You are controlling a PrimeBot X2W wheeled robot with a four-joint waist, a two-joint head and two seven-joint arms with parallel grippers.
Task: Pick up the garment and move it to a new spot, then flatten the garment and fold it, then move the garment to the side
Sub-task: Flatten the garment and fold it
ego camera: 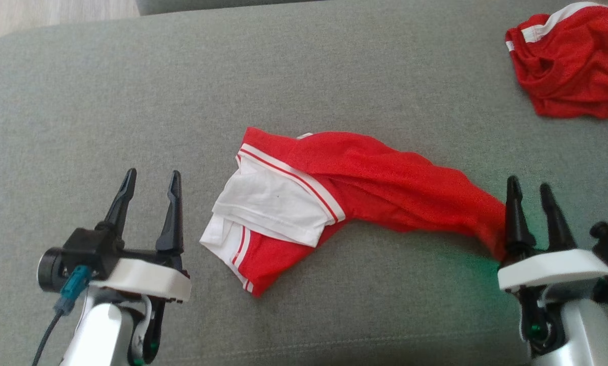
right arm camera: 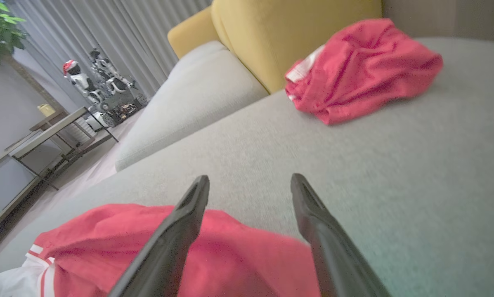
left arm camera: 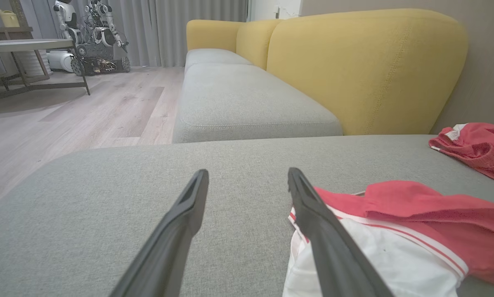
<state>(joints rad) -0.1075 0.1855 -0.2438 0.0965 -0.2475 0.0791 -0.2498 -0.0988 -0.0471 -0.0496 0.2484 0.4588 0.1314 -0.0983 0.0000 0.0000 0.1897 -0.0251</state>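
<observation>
The head camera looks down from above, quite near, on the grey cushion [ego camera: 131, 101], with the red garment [ego camera: 375, 178] in the middle. The left wrist camera sits low over the cushion and looks along it to the yellow sofa back [left arm camera: 366, 70]. The right wrist camera sits low too, tilted, facing the same way. All three see both the red garment and the second red garment [ego camera: 573, 66].

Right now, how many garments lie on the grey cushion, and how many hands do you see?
Garments: 2, the stretched garment and the crumpled garment
Hands: 2, the left hand and the right hand, both open
Total: 4
</observation>
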